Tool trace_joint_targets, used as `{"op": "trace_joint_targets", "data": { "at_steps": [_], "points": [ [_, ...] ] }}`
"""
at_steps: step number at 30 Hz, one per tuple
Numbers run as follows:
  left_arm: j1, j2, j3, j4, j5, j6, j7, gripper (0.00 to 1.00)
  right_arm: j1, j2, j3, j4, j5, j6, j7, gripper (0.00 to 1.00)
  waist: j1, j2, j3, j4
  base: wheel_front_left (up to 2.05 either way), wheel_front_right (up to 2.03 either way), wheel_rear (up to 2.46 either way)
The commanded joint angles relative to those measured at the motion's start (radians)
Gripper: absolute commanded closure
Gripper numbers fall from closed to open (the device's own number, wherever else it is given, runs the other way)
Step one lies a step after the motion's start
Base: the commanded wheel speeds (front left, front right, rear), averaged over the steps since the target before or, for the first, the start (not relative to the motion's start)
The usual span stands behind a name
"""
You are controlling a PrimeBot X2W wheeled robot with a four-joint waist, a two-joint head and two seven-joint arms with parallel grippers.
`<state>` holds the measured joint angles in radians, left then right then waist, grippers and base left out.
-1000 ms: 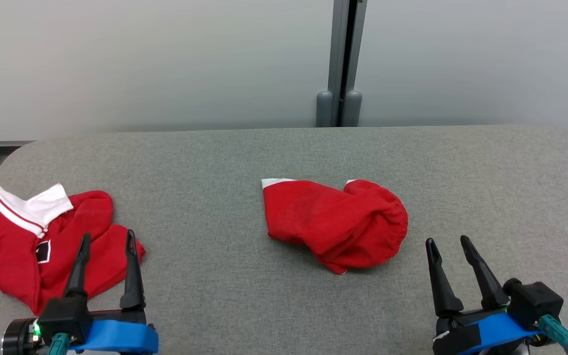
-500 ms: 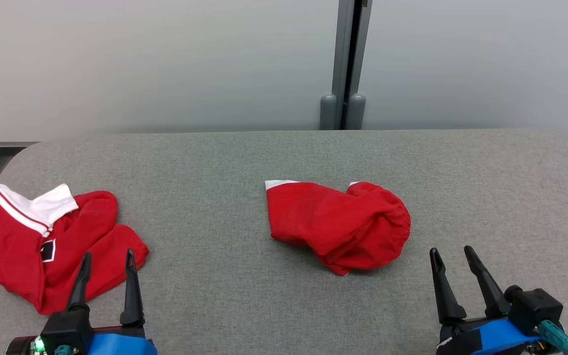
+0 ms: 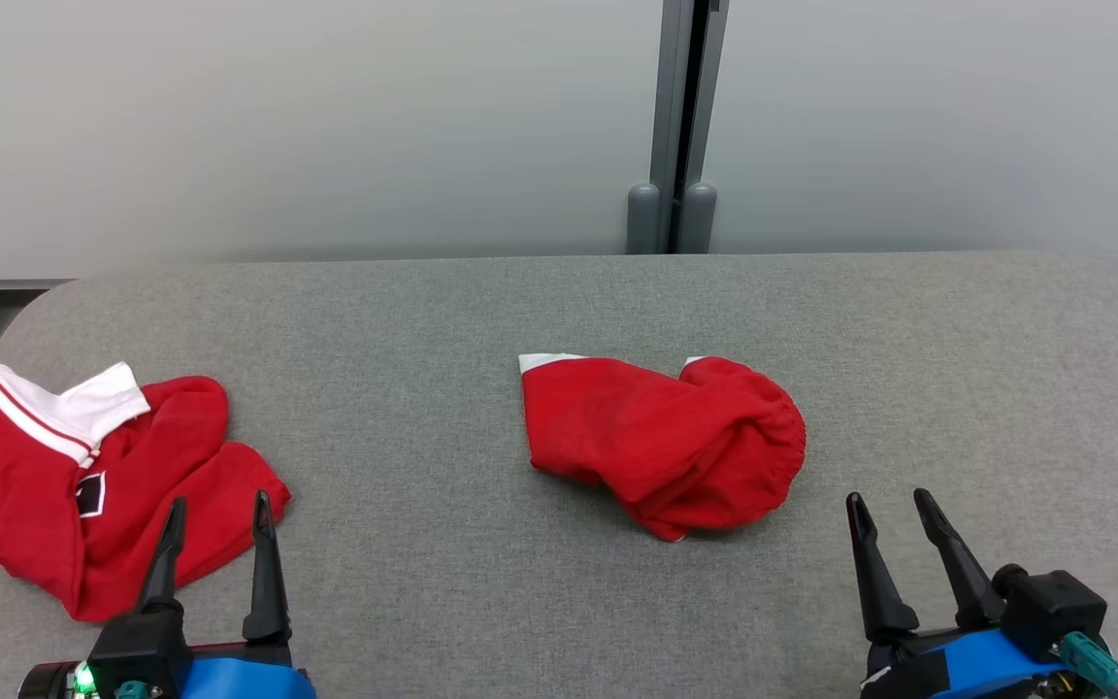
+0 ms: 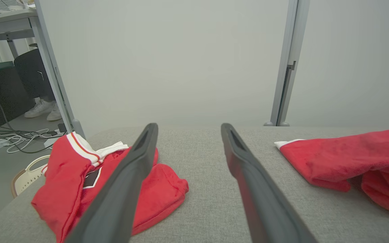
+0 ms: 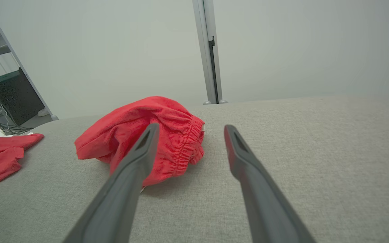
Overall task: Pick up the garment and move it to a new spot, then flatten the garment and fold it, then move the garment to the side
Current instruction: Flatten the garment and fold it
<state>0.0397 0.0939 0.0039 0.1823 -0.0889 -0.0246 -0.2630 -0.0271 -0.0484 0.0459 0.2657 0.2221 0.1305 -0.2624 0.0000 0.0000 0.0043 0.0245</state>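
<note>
A crumpled red garment with an elastic band (image 3: 666,442) lies in the middle of the grey table (image 3: 443,311); it also appears as the red garment (image 5: 147,130) and the red garment (image 4: 349,162). A second red garment with a white striped collar (image 3: 83,466) lies bunched at the table's left end, seen too as the collared garment (image 4: 89,179). My left gripper (image 3: 217,505) is open at the lower left, its fingertips over that collared garment's near edge. My right gripper (image 3: 889,503) is open at the lower right, just right of the middle garment, holding nothing.
A grey post (image 3: 680,126) stands against the pale wall behind the table. A beige perforated basket (image 4: 29,170) sits off the table's left end. A person's white shoes (image 4: 44,109), cables and a desk are on the floor beyond.
Both grippers have drawn back toward the bottom edge of the head view. The camera shifted slightly. The garments lie as before.
</note>
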Motion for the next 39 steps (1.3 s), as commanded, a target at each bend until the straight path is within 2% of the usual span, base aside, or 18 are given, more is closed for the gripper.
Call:
{"op": "trace_joint_targets", "data": {
  "at_steps": [1, 8, 18, 26, 34, 39],
  "points": [
    [0.012, -0.001, 0.002, -0.003, 0.005, -0.002, -0.003, 0.0, 0.001, -0.003, -0.011, 0.005, -0.002, 0.0, -0.004, 0.0, 0.0, 0.0, 0.001, 0.0, 0.0, 0.0, 0.0],
    [-0.025, -0.005, 0.005, 0.01, 0.012, -0.02, -0.003, 0.0, -0.097, -0.003, -0.042, -0.005, -0.053, 0.0, -0.004, 0.0, 0.0, 0.0, 0.02, 0.008, 0.0, 0.0, 0.0],
    [-0.076, -0.011, -0.009, 0.021, 0.023, -0.038, -0.003, 0.0, -0.393, -0.025, -0.046, 0.074, -0.174, 0.0, 0.034, 0.0, 0.0, 0.0, 0.075, 0.047, 0.0, 0.0, 0.0],
    [-0.11, -0.024, -0.015, 0.029, 0.017, -0.043, -0.003, 0.0, -0.582, -0.085, -0.043, 0.299, -0.188, 0.0, 0.154, 0.0, 0.0, 0.0, 0.132, 0.096, 0.0, 0.0, 0.0],
    [-0.146, -0.032, -0.022, 0.038, 0.014, -0.052, -0.003, 0.0, -0.659, -0.141, 0.002, 0.553, -0.143, 0.0, 0.261, 0.0, 0.0, 0.0, 0.181, 0.134, 0.0, 0.0, 0.0],
    [-0.166, -0.035, -0.027, 0.043, 0.015, -0.055, -0.003, 0.0, -0.684, -0.138, 0.036, 0.67, -0.12, 0.0, 0.276, 0.0, 0.0, 0.0, 0.202, 0.143, 0.0, 0.0, 0.0]
  ]
}}
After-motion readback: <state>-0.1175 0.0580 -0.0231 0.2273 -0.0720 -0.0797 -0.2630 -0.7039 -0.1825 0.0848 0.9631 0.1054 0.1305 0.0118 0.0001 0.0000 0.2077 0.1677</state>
